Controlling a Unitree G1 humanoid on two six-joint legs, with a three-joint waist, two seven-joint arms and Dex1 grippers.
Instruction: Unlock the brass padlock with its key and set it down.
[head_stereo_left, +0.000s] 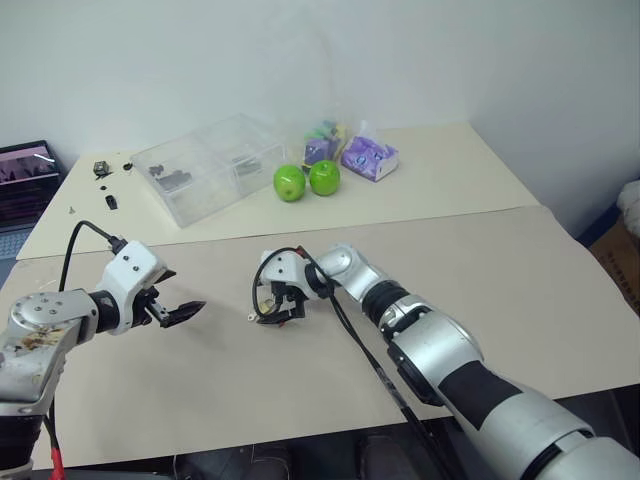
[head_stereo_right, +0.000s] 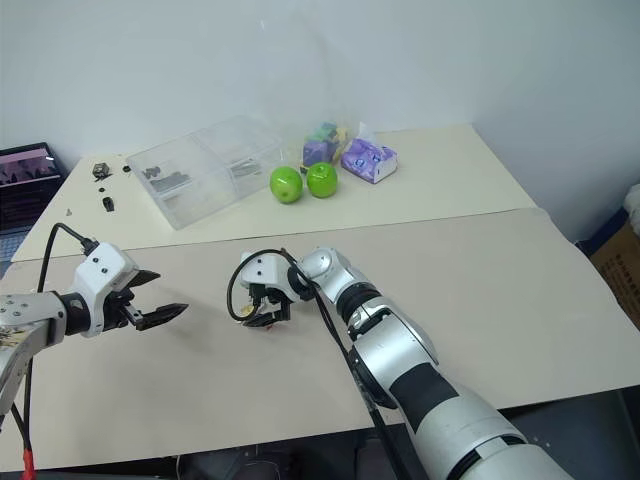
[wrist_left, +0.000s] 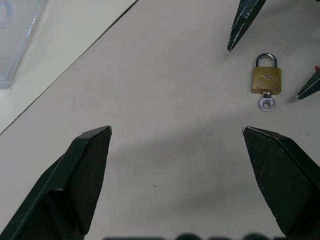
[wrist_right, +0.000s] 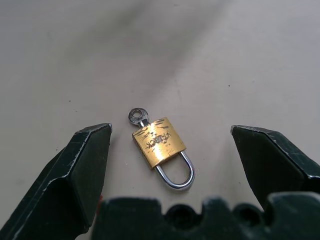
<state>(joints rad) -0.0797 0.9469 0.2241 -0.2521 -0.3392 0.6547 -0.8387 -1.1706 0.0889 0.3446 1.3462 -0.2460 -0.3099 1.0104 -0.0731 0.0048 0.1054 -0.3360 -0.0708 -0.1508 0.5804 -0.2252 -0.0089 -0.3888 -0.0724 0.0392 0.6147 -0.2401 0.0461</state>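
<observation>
A: Start at the right gripper (wrist_right: 170, 132). How does it stand?

B: Fingers spread wide, holding nothing. It hovers low over the brass padlock (wrist_right: 160, 142), which lies flat on the beige table (head_stereo_left: 520, 270) between the two fingertips, touching neither.

A: And the key (wrist_right: 136, 116)?

B: Already seated in the keyhole at the base of the body. From the lock's centre its round head sticks out toward eleven o'clock in the right wrist view, the shackle toward five. The shackle looks closed, though I can't be sure from here.

A: So how should this step go?

B: I'd lower squarely and close on the flat brass sides, not on the shackle or the key, so the key head stays free for the other hand to turn. The lock is small and smooth and may skid if one finger lands first.

A: The left gripper (head_stereo_left: 185, 313)?

B: Also spread and empty, well apart, at about nine o'clock from the lock on the table.

A: Counts?

B: One padlock, one key, two grippers. Beyond them, toward twelve o'clock, two green apples (head_stereo_left: 306, 180), one clear plastic box (head_stereo_left: 205, 168) and one purple packet (head_stereo_left: 369, 157).
</observation>
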